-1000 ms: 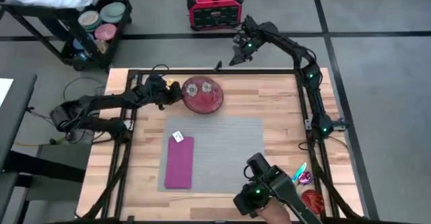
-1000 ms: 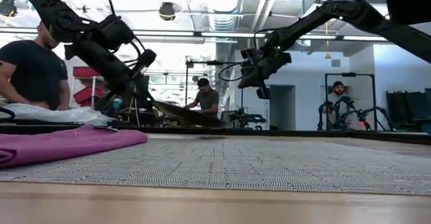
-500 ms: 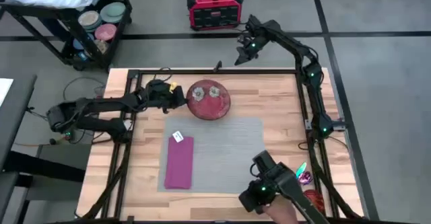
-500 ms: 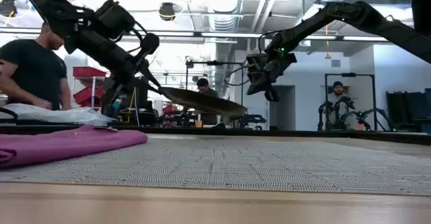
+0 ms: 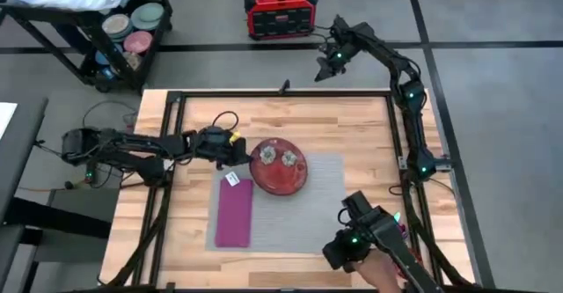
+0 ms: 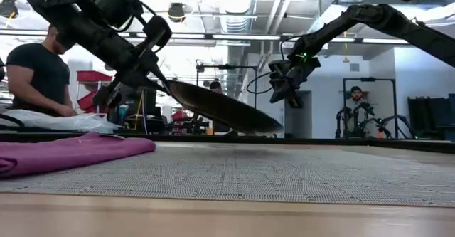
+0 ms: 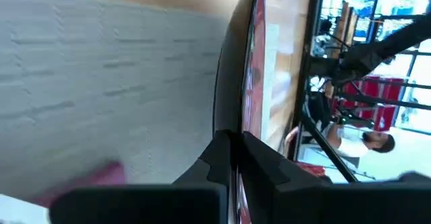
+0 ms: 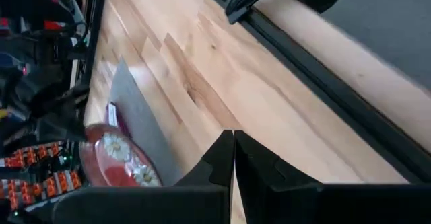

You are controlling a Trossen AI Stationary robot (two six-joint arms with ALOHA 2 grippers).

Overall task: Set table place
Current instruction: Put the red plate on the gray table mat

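The place (image 5: 290, 201), a grey mat, lies mid-worktop (image 5: 361, 130), a purple napkin (image 5: 234, 212) on its left part. The left end effector (image 5: 239, 152) pinches a red plate (image 5: 280, 164), tilted above the mat's far edge; it was farther back before. The right end effector (image 5: 330, 65), pressed together, hangs beyond the far edge.

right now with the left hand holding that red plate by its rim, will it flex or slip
The red plate likely stays stiff: it holds its shape while tilted. It looks glossy, so the left hand, pinching only the rim over the grey placemat, might let it pivot.
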